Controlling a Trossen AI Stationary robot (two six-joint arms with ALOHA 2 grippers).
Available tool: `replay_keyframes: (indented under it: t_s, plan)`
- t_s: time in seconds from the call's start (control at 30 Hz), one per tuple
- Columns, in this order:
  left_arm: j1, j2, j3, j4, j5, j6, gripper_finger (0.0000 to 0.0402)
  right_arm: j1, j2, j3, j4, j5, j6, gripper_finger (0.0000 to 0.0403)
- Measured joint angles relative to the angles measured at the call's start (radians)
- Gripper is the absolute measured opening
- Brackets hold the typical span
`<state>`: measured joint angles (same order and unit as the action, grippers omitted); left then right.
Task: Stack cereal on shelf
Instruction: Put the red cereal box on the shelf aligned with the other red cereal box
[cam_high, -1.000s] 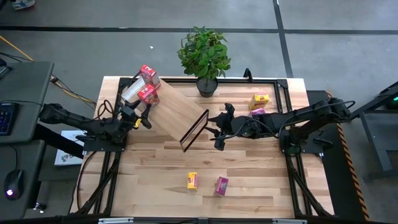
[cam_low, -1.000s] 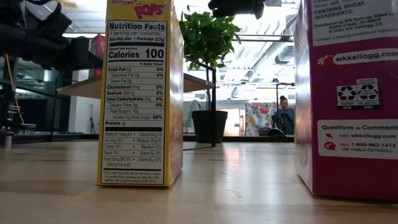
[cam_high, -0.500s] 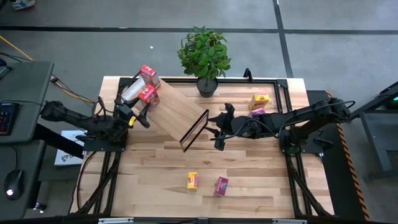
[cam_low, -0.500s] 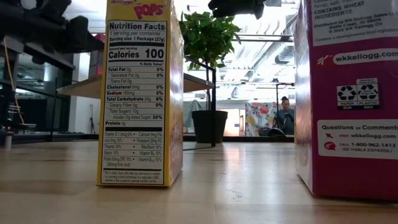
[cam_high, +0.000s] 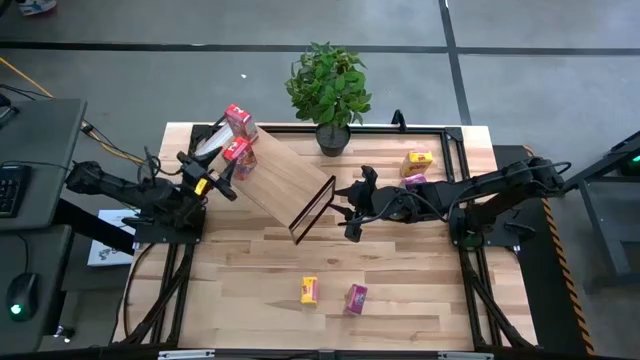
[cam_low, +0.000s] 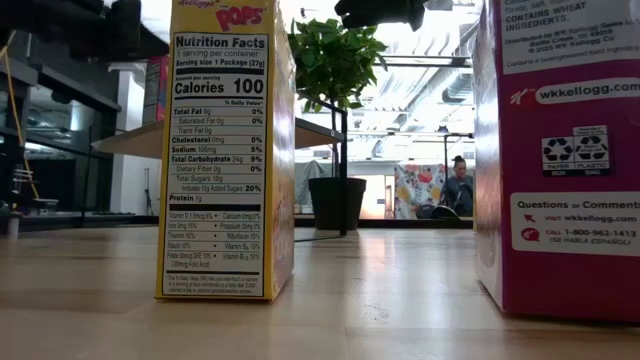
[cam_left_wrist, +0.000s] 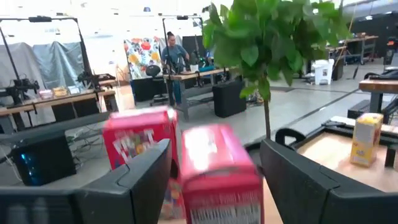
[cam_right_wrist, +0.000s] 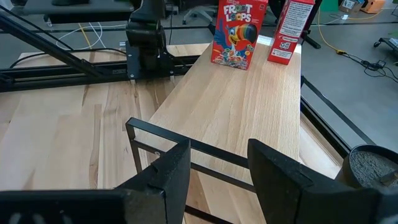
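Observation:
Two red cereal boxes (cam_high: 238, 120) (cam_high: 237, 152) stand upright at the far-left end of the slanted wooden shelf (cam_high: 285, 178). My left gripper (cam_high: 222, 182) hangs open just left of them. In the left wrist view the nearer red box (cam_left_wrist: 217, 171) shows between its spread fingers, untouched. My right gripper (cam_high: 350, 210) is at the shelf's right end, its fingers closed on the black wire frame (cam_right_wrist: 211, 152). A yellow box (cam_high: 417, 158) and a magenta box (cam_high: 413, 180) stand on the table at far right. Another yellow box (cam_high: 309, 289) and magenta box (cam_high: 356, 297) stand near the front edge.
A potted plant (cam_high: 328, 90) stands at the table's far edge, behind the shelf. Black rails (cam_high: 455, 150) run along the tabletop's sides. Bare wood lies between the shelf and the two near boxes. A person (cam_left_wrist: 171, 53) stands in the room beyond the table.
My left gripper has risen beside the red boxes. Both red boxes stay standing on the shelf. My right arm has kept still.

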<state>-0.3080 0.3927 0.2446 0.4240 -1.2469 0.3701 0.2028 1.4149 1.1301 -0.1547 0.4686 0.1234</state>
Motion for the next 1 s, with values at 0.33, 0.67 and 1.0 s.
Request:
replay_keyframes:
  t_s: [0.33, 0.67, 1.0]
  plan:
    - [-0.002, 0.0, 0.123, -0.006, 0.33, -0.023, 0.0233, 0.0, 0.0, 0.0, 0.0, 0.0, 0.0, 0.0152]
    - [-0.082, 0.204, 0.124, -0.249, 0.405, -0.407, 0.0017, 0.0, 0.0, 0.0, -0.007, 0.0, 0.0, 0.0152]
    - [-0.226, 0.453, 0.124, -0.254, -0.168, -0.518, 0.0001, 0.0, 0.0, 0.0, -0.017, 0.0, 0.008, 0.0152]
